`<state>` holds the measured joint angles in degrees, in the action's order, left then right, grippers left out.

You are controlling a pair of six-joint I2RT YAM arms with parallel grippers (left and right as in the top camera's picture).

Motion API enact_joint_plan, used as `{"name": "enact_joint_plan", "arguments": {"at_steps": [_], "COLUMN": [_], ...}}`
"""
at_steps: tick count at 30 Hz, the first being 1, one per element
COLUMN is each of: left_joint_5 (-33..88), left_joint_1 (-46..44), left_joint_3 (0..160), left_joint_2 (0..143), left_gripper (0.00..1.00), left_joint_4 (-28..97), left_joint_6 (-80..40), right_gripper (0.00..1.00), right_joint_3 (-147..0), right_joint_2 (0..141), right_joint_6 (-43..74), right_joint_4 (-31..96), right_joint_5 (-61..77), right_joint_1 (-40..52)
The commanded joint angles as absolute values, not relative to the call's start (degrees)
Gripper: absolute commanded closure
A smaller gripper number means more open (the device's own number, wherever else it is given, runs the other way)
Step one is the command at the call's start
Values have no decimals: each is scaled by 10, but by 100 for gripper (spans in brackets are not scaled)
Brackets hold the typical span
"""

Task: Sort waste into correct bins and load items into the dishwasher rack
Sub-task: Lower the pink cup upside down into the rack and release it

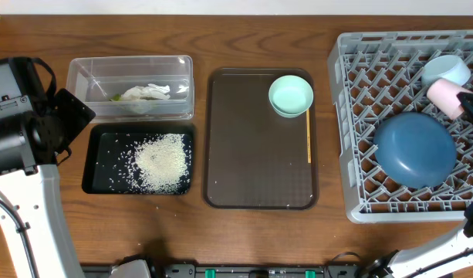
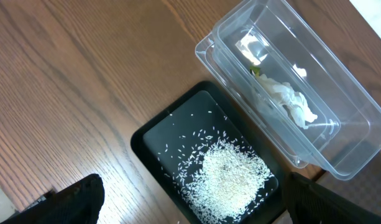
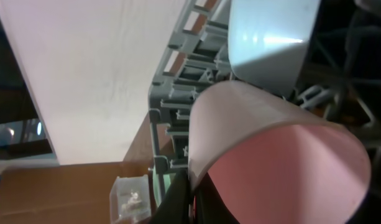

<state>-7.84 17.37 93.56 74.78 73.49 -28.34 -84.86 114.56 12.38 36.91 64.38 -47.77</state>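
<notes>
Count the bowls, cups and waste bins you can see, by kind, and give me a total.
Bowls: 3 (large dark blue bowl, small light blue bowl, pale green bowl)
Cups: 1 (small pink cup)
Bins: 2 (clear plastic tub, shallow black tray)
Total: 6

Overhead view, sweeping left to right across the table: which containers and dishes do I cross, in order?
Clear plastic tub → brown tray → pale green bowl → grey dish rack → dark blue bowl → light blue bowl → pink cup. The black tray spans the same stretch as the tub, so it is left out.
</notes>
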Motion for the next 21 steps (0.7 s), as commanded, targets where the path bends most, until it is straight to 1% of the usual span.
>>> {"name": "enact_joint_plan", "arguments": {"at_steps": [1,9,12,21], "left_joint_5": [-81,-81,-81,-81], "left_joint_1": [176,176,176,176], "left_joint_3": [939,939,939,939], "left_joint_2": [746,746,746,746], "left_gripper": [7,7,7,7], "left_joint_4": [737,737,737,737], "left_joint_6": [-284,-284,-284,-284], "right_gripper": [98,94,89,90], "right_joint_3": [-845,-846,-846,-852], "right_joint_2": [1150,1150,1150,1150], "right_joint_6": [97,94,95,124], "right_joint_4": [386,395,397,419], "right_joint_5": [528,520,516,516], "right_joint_1": [-485,-506,-520,-570]}}
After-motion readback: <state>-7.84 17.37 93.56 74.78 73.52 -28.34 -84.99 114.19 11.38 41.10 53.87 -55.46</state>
